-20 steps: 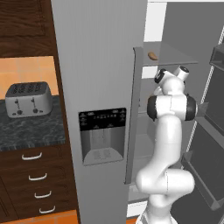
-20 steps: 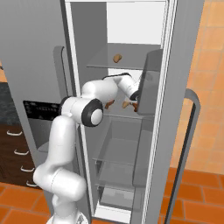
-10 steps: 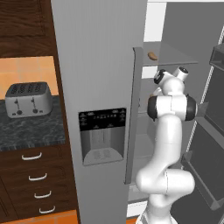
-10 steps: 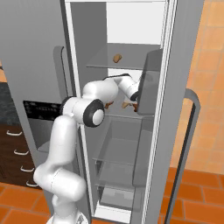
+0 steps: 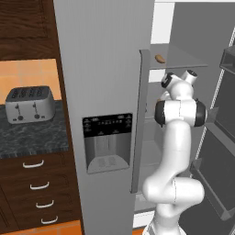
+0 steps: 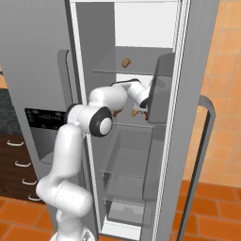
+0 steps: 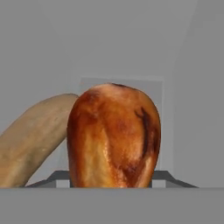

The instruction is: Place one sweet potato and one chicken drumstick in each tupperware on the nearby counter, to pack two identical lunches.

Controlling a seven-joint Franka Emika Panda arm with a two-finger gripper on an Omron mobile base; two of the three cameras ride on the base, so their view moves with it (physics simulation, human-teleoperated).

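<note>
Taking the tall grey refrigerator (image 5: 103,92) as the landmark: to its left, a silver four-slot toaster (image 5: 28,104) stands on the black-grey marbled stone counter (image 5: 32,137), which tops dark brown wooden drawers with curved silver handles (image 5: 39,202). On the closed left door of the refrigerator sits a black-panelled ice and water dispenser (image 5: 108,148). Right of that door the refrigerator's other half stands open, and the white arm (image 6: 75,155) reaches into it at the middle glass shelf (image 6: 134,123). On the upper glass shelf (image 6: 117,66), above the arm's wrist, lies one small tan-orange oblong sweet potato (image 6: 125,62), also seen from the left base view (image 5: 159,58), well apart from anything else. At the middle shelf the two-finger gripper (image 6: 145,106) is deep inside, close to the edge of the open grey door bin (image 6: 162,87); small brown pieces (image 6: 136,112) lie just beside it on that shelf, too small from here to tell apart. In the hand view a glossy red-brown chicken drumstick (image 7: 114,136) looms directly ahead, its thick rounded end toward the camera, and a second pale tan sweet potato (image 7: 33,140) leans in at its left, touching or just behind it. I cannot tell how far the fingers are parted or whether they have hold of the drumstick. The lower shelves of the refrigerator (image 6: 124,174) hold nothing I can make out.
</note>
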